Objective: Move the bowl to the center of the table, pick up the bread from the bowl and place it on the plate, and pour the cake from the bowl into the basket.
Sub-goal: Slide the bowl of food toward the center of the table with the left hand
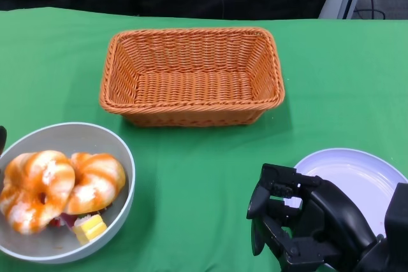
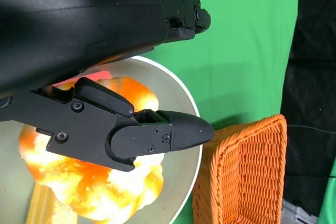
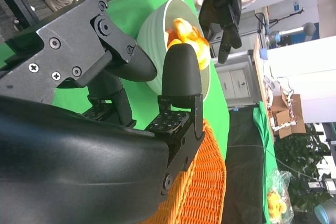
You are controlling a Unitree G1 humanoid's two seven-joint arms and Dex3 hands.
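The bowl (image 1: 121, 157) holding bread (image 1: 60, 186) sits at the surface's (image 1: 204, 157) left, the left hand (image 2: 131, 129) spread and the right hand (image 1: 299, 224) shut, holding nothing.

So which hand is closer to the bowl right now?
Left. The left hand hangs right beside the bowl and its bread. The right hand sits across the table beside the plate.

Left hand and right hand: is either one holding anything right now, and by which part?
Nothing is held. The right hand hovers empty beside the plate. The left hand hangs open beside the bowl, near the bread, fingers not closed on it.
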